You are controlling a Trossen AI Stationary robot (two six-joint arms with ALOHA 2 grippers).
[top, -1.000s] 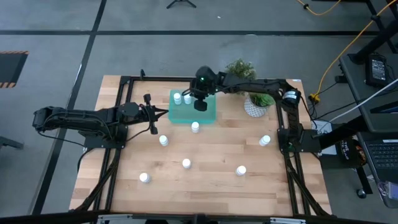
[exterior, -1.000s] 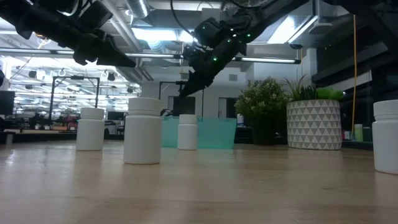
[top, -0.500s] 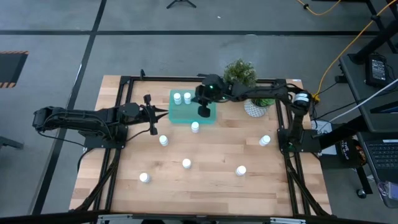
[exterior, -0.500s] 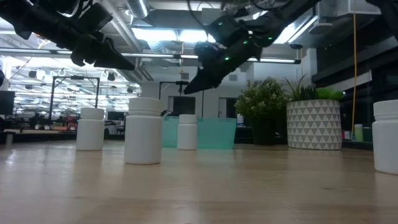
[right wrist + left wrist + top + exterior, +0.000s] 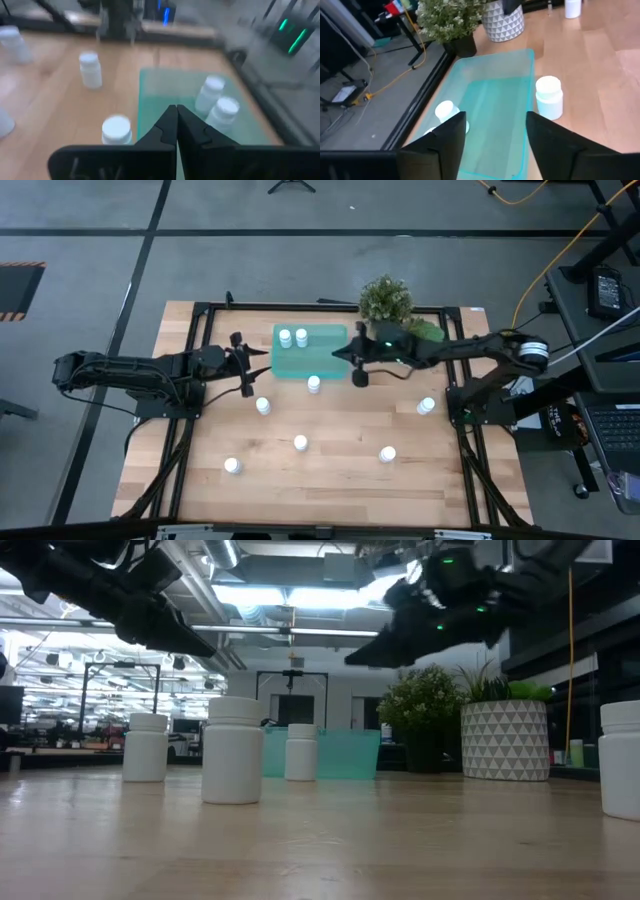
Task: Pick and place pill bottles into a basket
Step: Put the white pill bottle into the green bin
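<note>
The teal basket [image 5: 318, 360] lies at the table's far middle with two white pill bottles [image 5: 285, 337] [image 5: 301, 336] standing in its far left corner. One bottle [image 5: 314, 384] stands just at its near edge, and several more [image 5: 263, 406] [image 5: 300, 443] [image 5: 427, 406] stand on the wood. My left gripper [image 5: 492, 135] hangs open, left of the basket and above table height, with nothing between its fingers. My right gripper [image 5: 173, 111] is shut on nothing and hovers over the basket's right edge [image 5: 345, 355], pointing toward the table's left.
A white patterned pot [image 5: 505, 740] with green plants stands right of the basket at the far edge. Further bottles [image 5: 232, 466] [image 5: 387, 453] stand toward the near side. A black frame borders the table's left, far and right sides.
My right gripper, still shut, has drawn back from above the basket's middle toward the table's right edge, rising slightly and tipping closer to level. My left gripper has stayed in place and opened. No bottle has moved.
</note>
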